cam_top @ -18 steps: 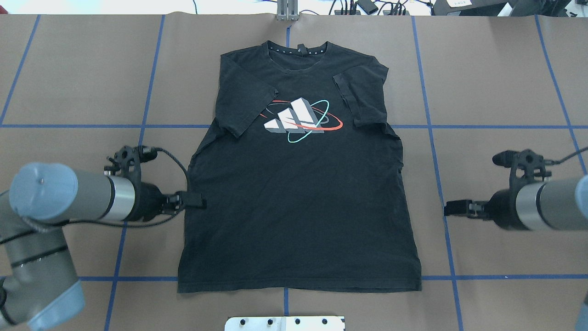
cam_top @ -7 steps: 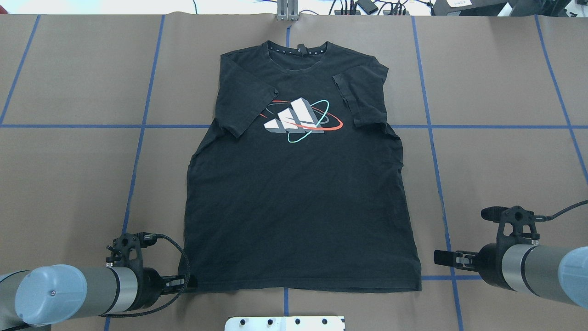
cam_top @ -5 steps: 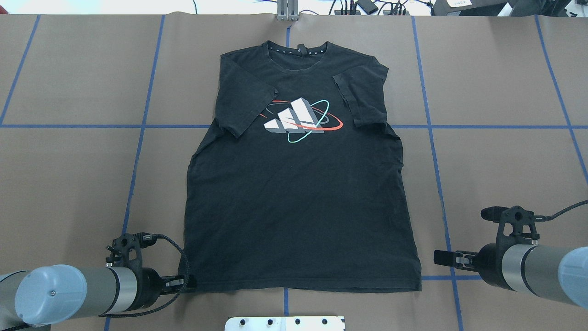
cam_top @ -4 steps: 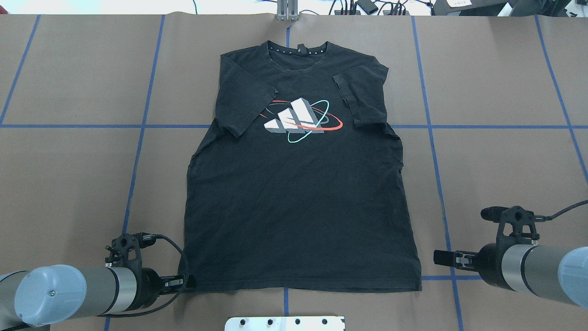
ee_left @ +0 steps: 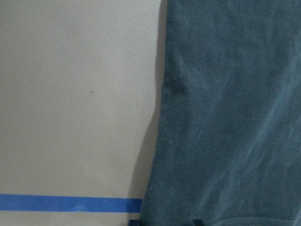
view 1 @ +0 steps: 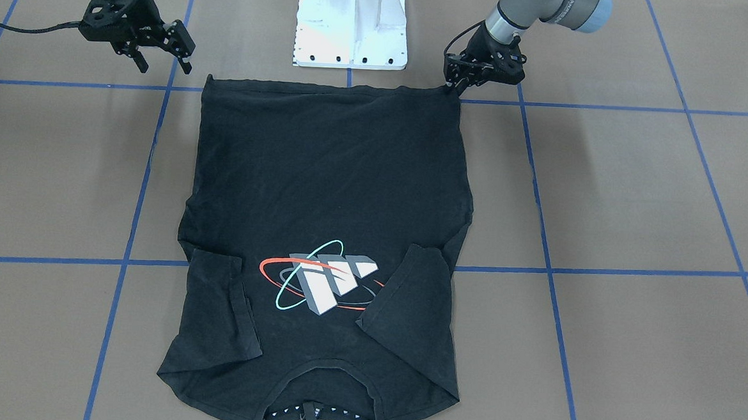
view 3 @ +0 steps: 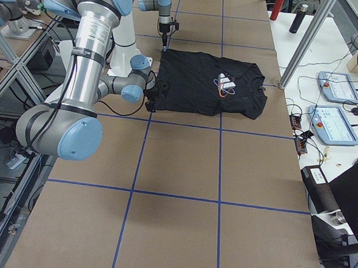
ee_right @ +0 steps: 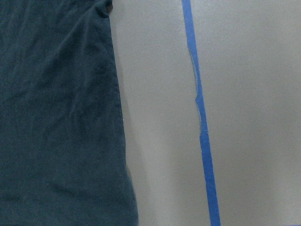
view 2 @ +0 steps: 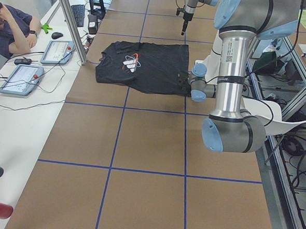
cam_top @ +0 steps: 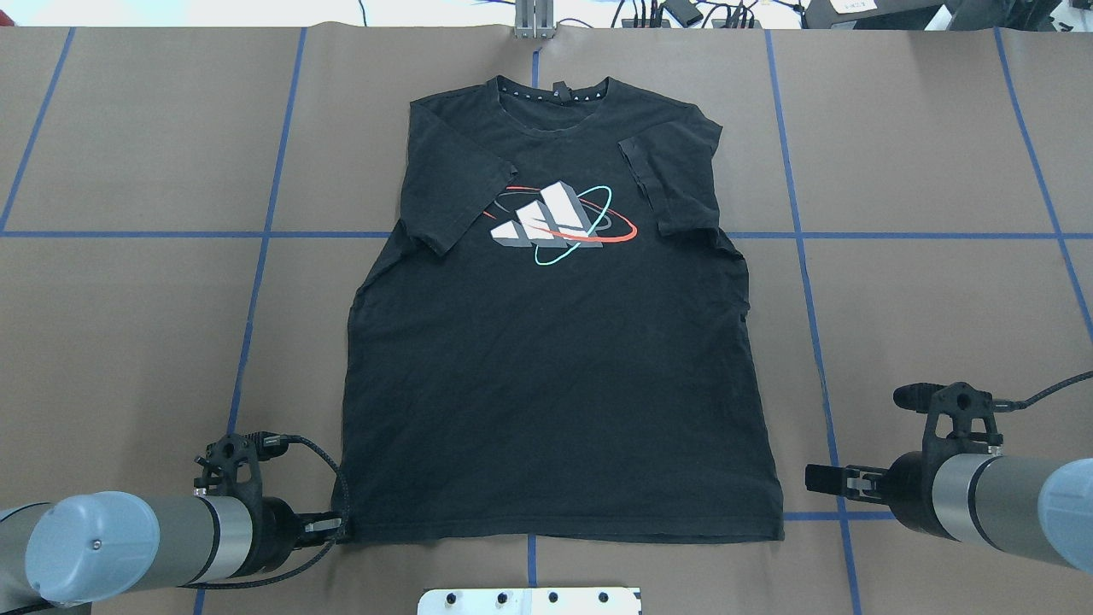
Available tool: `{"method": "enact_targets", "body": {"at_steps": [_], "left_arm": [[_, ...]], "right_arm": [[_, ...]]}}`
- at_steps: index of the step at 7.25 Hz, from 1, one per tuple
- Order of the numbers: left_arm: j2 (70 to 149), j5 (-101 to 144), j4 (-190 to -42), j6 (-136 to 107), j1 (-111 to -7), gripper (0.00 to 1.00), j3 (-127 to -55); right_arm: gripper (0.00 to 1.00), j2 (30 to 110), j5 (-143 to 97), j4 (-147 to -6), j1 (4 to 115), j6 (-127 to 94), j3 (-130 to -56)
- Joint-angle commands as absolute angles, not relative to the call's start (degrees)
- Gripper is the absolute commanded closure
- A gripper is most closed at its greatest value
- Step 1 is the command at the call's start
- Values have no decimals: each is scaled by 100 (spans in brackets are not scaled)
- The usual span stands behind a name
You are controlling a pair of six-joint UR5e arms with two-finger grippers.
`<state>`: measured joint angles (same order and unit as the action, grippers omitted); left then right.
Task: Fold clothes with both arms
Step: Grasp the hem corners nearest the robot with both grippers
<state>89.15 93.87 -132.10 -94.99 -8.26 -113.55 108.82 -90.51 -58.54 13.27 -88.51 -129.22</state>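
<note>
Progress is at an early stage, by my reading. The black T-shirt (cam_top: 555, 384) lies flat and print-up in the middle of the brown counter (cam_top: 939, 154), with the collar away from the robot and the hem (cam_top: 555, 536) nearest it. Both short sleeves, one on the robot's left (cam_top: 448, 201) and one on its right (cam_top: 675, 184), are already turned inward over the chest. The body has not been folded: it lies full length in a single layer, so the lengthwise folds remain to be done.

The left gripper (cam_top: 340, 526) sits low at the hem corner on its side, touching the cloth. Its wrist view shows two dark tips at the bottom edge with fabric between them, but I cannot tell whether the jaws have pinched that corner. The right gripper (view 1: 164, 64) is beside the opposite hem corner and clear of the shirt, with its jaws spread wide and nothing between them. I judge that corner has not yet been gripped, and that both corners must be held before the hem can be carried toward the collar.

Count:
- one T-shirt, bearing one print (cam_top: 555, 224)
- two sleeves, both folded in
- two arms, the left (cam_top: 128, 555) and the right (cam_top: 1008, 504), each with one gripper
- one white pedestal base (view 1: 352, 23)
</note>
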Motion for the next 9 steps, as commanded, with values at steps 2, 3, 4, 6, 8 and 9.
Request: {"method": "enact_targets", "body": {"at_steps": [2, 3, 4, 6, 8, 9], "left_arm": [[8895, 9387, -13210, -9492, -826, 100, -11408], [8903, 9387, -13210, -9492, -826, 100, -11426], [8912, 9387, -13210, -9492, -826, 100, -11434], [8930, 9369, -13219, -9501, -826, 100, -11443], [8930, 9291, -13228, -9501, -826, 100, -11487], [8938, 9168, -13228, -9492, -826, 100, -11513]], "right_arm": [[0, 10890, -9053, -5854, 1318, -8851, -12929], [0, 10890, -9053, -5854, 1266, -8851, -12911], [0, 10890, -9053, -5854, 1248, -8851, -12902], [0, 10855, -9044, -5827, 1231, -8859, -12876], [0, 10488, -9018, -5818, 1143, -8947, -12606], [1, 10224, -8887, -5827, 1056, -9017, -12369]]}}
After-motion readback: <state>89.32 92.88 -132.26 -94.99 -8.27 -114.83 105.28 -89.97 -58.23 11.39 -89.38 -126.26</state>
